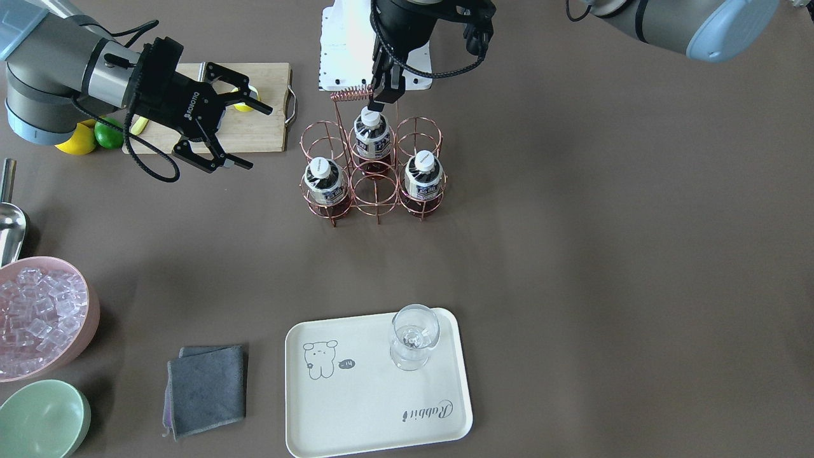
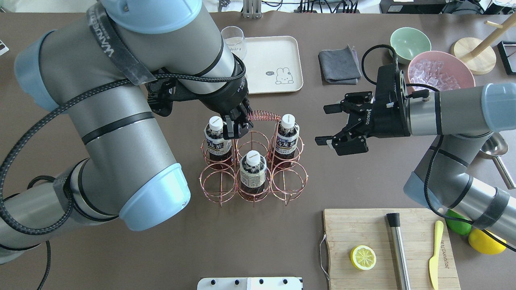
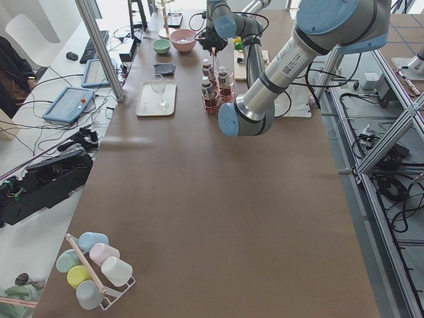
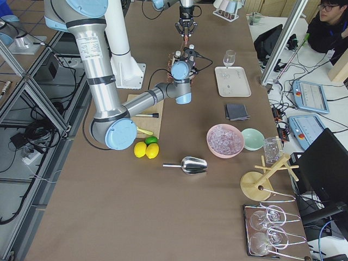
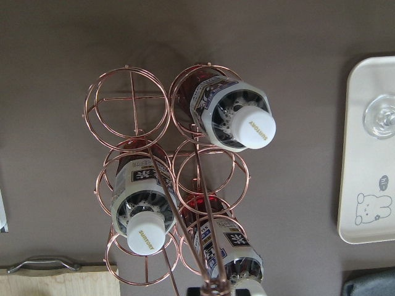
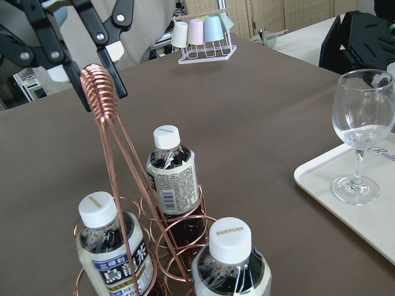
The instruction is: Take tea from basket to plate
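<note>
Three tea bottles [image 1: 372,137] [image 1: 324,181] [image 1: 423,175] stand upright in the copper wire basket [image 2: 217,183]. The other three cells hold nothing. My left gripper [image 2: 236,128] hangs over the basket at the left end of its coiled handle [image 2: 264,117]. In the right wrist view its black fingers [image 6: 114,83] are closed on the coil. My right gripper [image 2: 334,125] is open and empty, hovering right of the basket. The cream plate [image 1: 356,407] lies at the far side of the table.
A wine glass [image 1: 413,337] stands on the plate's corner. A grey cloth [image 2: 339,64], green bowl [image 2: 405,42] and pink bowl of ice [image 2: 439,72] lie far right. A cutting board [image 2: 387,249] with half a lemon, a muddler and a yellow knife lies near right.
</note>
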